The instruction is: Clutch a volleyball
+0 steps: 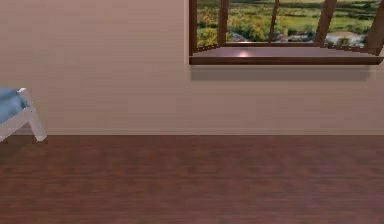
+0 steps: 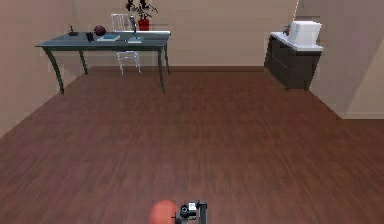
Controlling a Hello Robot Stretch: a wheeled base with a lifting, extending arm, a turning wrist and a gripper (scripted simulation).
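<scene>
Closest to me, the gripper sits at the arm side view's bottom edge. I can't make out its far end, so I can't tell whether it holds anything or how its fingers stand. Between it and the desk lies a long run of bare floor. On the desk, toward its left end, is a small dark-red ball (my best guess at the volleyball is the orange-red one right beside the gripper, though the colour doesn't settle it), with a chair at the desk and a plant at its right end. I judge the approach step to be over: I'd keep the base where it is, with the gripper already at the orange-red ball.
</scene>
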